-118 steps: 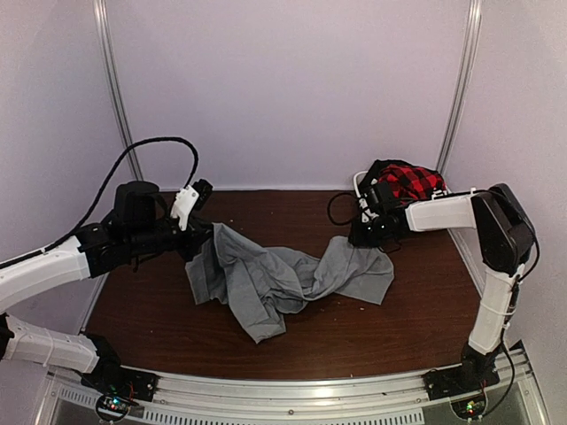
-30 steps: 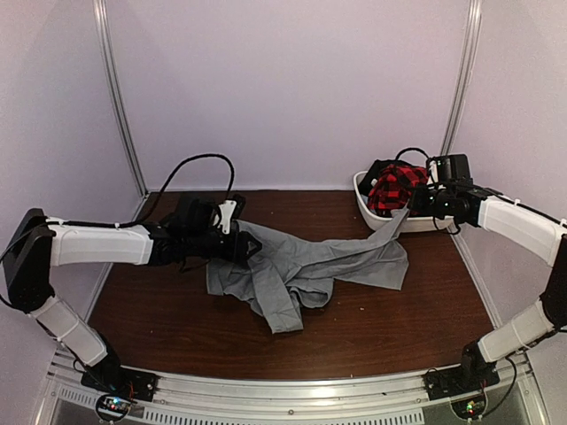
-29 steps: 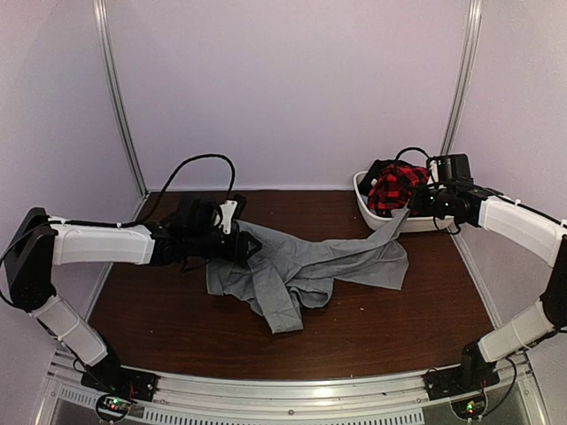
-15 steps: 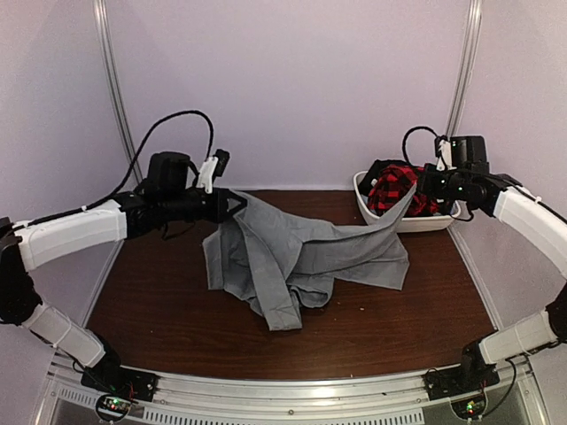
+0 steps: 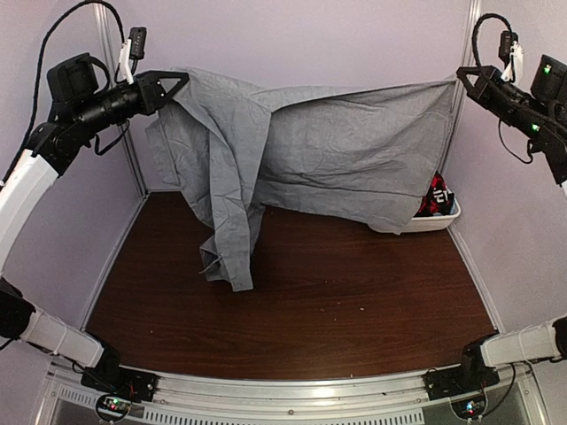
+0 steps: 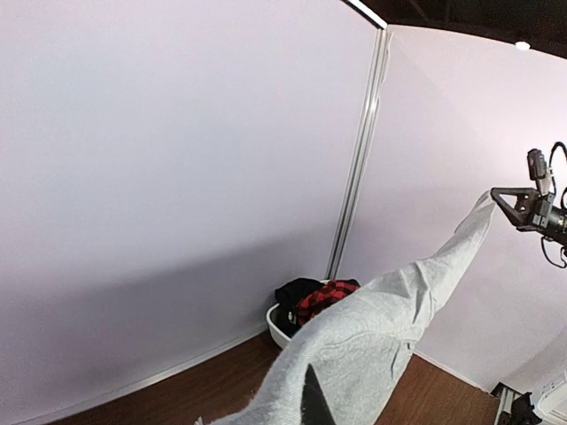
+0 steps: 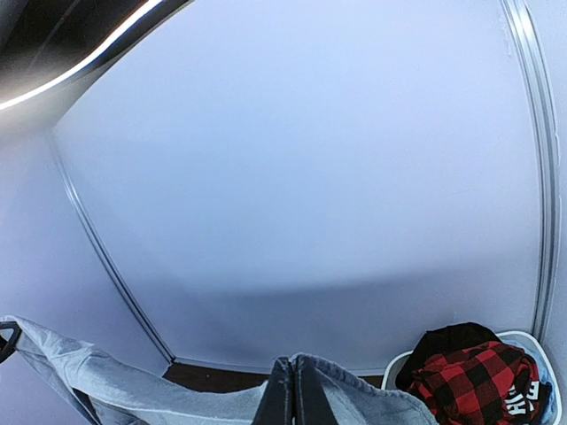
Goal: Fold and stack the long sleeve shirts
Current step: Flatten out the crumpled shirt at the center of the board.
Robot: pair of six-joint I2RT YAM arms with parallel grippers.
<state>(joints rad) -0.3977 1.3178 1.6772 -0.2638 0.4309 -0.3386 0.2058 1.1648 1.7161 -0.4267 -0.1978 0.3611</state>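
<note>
A light-grey long sleeve shirt hangs spread in the air, stretched between my two raised grippers. My left gripper is shut on its upper left corner. My right gripper is shut on the upper right corner. A sleeve and folds dangle on the left down to the brown table. In the left wrist view the shirt wraps over my left gripper and runs to the right gripper. In the right wrist view my right gripper pinches the shirt's hem.
A white basket stands at the back right corner, partly behind the shirt, holding a red-and-black plaid garment and dark cloth. The basket shows in both wrist views. Walls and metal posts close in the sides and back.
Both arms have risen high and moved apart, lifting the grey shirt off the table and spreading it in the air. The left gripper closed on the cloth during the last second.
</note>
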